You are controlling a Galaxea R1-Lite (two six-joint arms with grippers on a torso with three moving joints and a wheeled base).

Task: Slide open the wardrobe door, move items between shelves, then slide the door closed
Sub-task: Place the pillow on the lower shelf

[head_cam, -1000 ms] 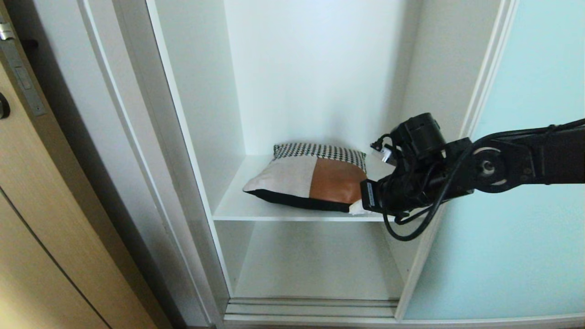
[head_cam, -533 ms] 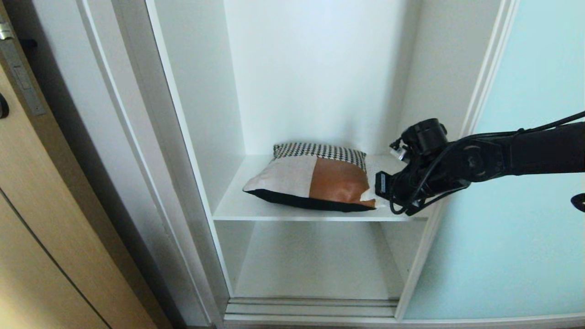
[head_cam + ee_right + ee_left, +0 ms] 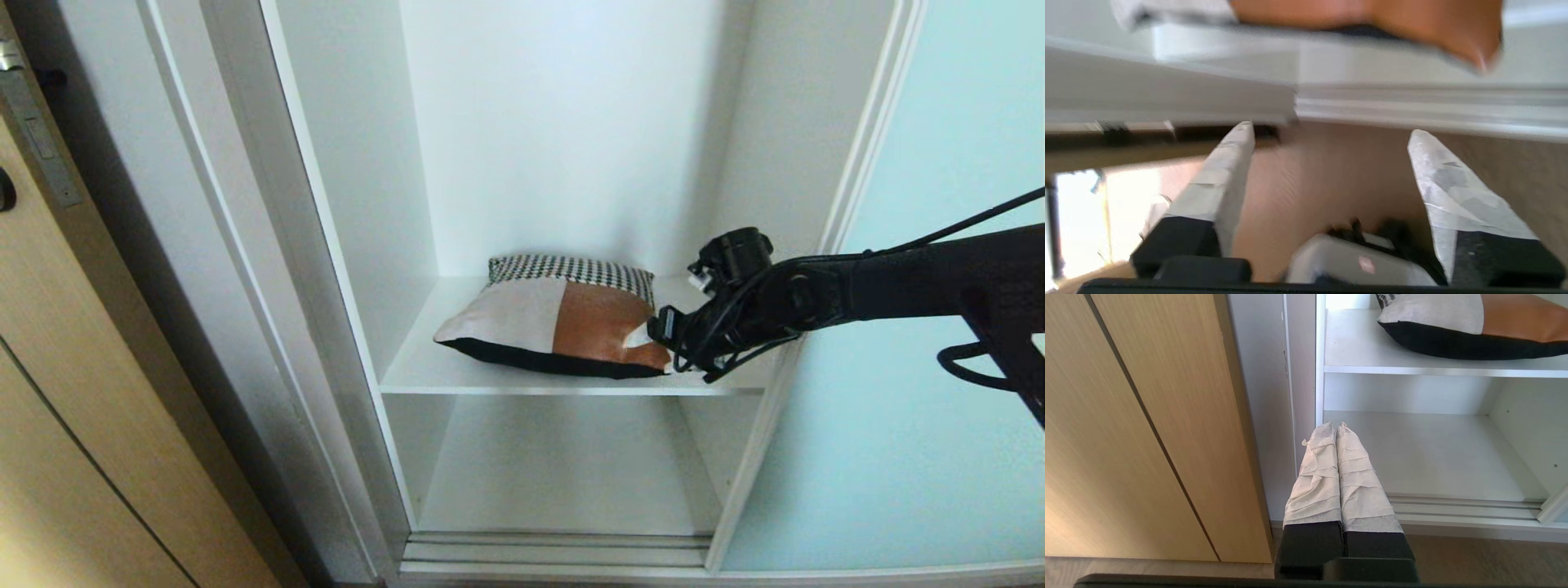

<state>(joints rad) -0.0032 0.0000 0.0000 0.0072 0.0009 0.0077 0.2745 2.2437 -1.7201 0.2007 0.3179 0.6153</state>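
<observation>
While I look down through the head camera, the white wardrobe stands open in front of me, and the sliding wardrobe door [image 3: 939, 343], a pale aqua frosted panel, is pushed over to the right side. Inside, the cushion [image 3: 555, 322] lies flat on the upper shelf [image 3: 416, 371], with its houndstooth strip toward the back wall, its cream panel on the left and its rust-orange panel on the right. The lower shelf [image 3: 563, 474] beneath it is bare, and the door tracks run along its front edge.

My right arm reaches in from the right, crossing in front of the aqua door and its silver frame. The right gripper [image 3: 653, 347] sits at the cushion's right front corner, just beside the orange panel; I cannot tell whether it touches the fabric. In the right wrist view its two padded fingers [image 3: 1224, 163] stand wide apart with nothing between them, and that picture is blurred.

My left gripper [image 3: 1336, 426] hangs low beside the wardrobe's left wall, its wrapped fingers pressed together and empty. A tan wooden door [image 3: 73, 408] with a metal latch plate stands to the left of the wardrobe, and brown floor [image 3: 1474, 559] shows below.
</observation>
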